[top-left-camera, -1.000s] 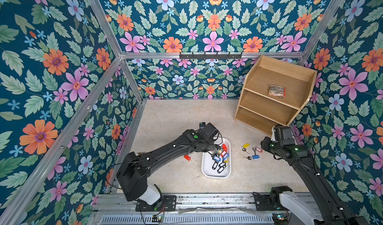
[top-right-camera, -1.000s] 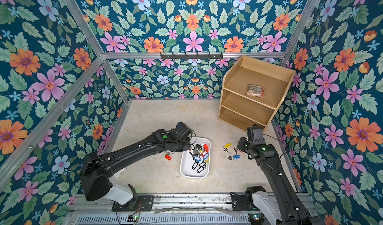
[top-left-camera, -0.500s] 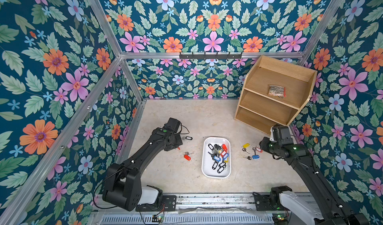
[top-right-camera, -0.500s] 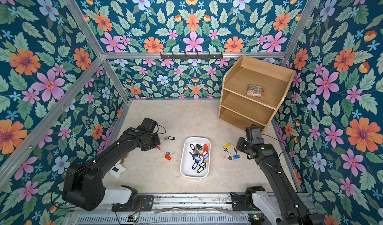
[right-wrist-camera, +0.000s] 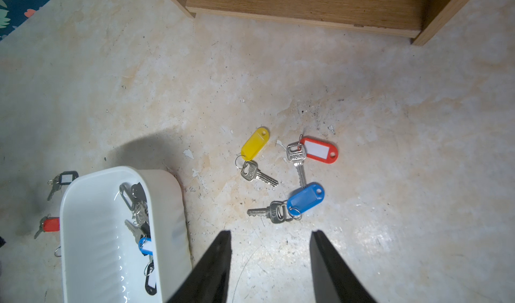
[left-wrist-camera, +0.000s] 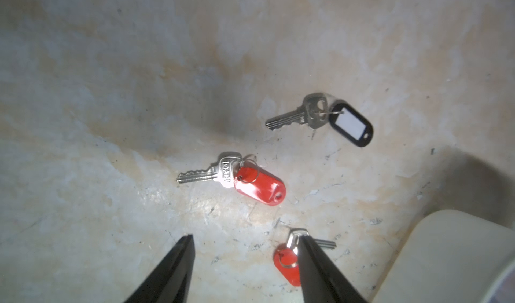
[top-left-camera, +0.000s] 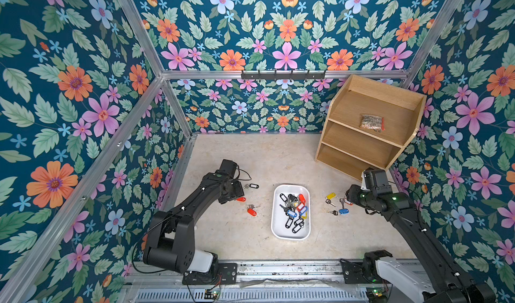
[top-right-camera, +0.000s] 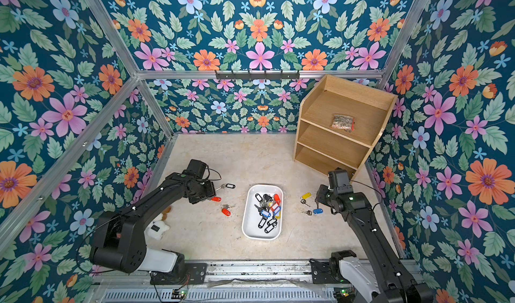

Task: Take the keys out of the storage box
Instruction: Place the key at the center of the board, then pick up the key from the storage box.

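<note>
We see a robotics lab cell: floral-printed panels (top-left-camera: 287, 31) in aluminium framing (top-left-camera: 195, 73), left arm (top-left-camera: 195, 201) and right arm (top-left-camera: 412, 229) bolted to a metal rail (top-left-camera: 287, 268) at 6 o'clock, wooden shelf unit (top-left-camera: 359, 142) at 2 o'clock.

storage box (top-left-camera: 279, 233): plain glossy white
keys (top-left-camera: 292, 209): silver metal — tags black, red, blue, yellow, several with white windows
black tag (left-wrist-camera: 351, 126): black rim, white window
red tags (left-wrist-camera: 260, 186): two, solid red
yellow tag (right-wrist-camera: 255, 143): solid yellow
blue tag (right-wrist-camera: 306, 198): solid blue
framed red tag (right-wrist-camera: 319, 150): red rim, white window
table (top-left-camera: 250, 153): mottled beige and cream
walls (top-left-camera: 83, 64): dark teal — floral print of orange, pink and pale blue flowers, green leaves
shelf unit (top-left-camera: 362, 145): light wood grain
bag (top-left-camera: 371, 122): brownish speckle, red strip
</note>
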